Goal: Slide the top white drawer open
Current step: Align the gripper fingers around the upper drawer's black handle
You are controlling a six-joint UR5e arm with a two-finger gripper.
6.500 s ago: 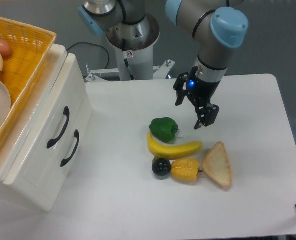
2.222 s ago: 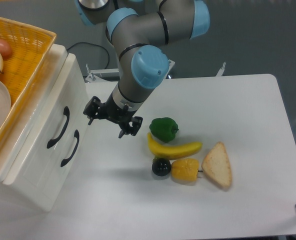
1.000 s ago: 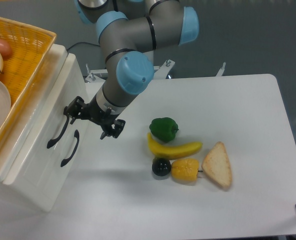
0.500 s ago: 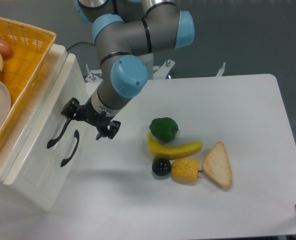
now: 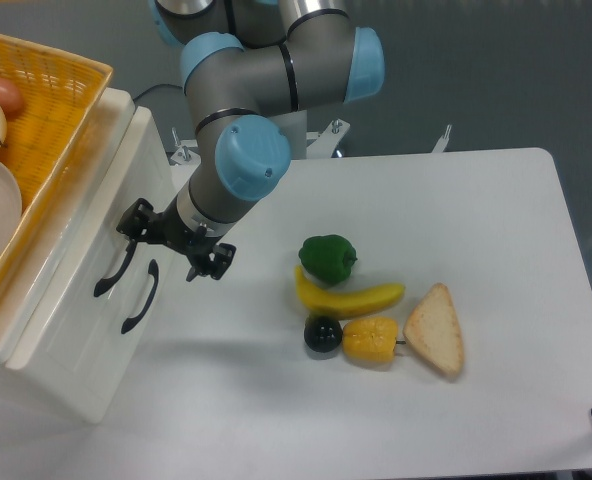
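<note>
reaching with its fingers spread and nothing held, the gripper (image 5: 173,243) nears the top white drawer (image 5: 106,240), where a misaligned close could slip off the handle (image 5: 113,268).

The setting is a robotics laboratory or test room, not a home. A grey and blue robot arm (image 5: 266,80) stands bolted by a metal base (image 5: 266,130) at the far edge of a plain white table (image 5: 496,230). A black cable (image 5: 161,92) runs beside that base. Behind the table is a bare grey wall (image 5: 516,70). Household items serve as props: a small white cabinet (image 5: 76,330) left of the base with a yellow basket (image 5: 36,110) on top, and toy food, including a banana (image 5: 348,297), in front of the base.
</note>
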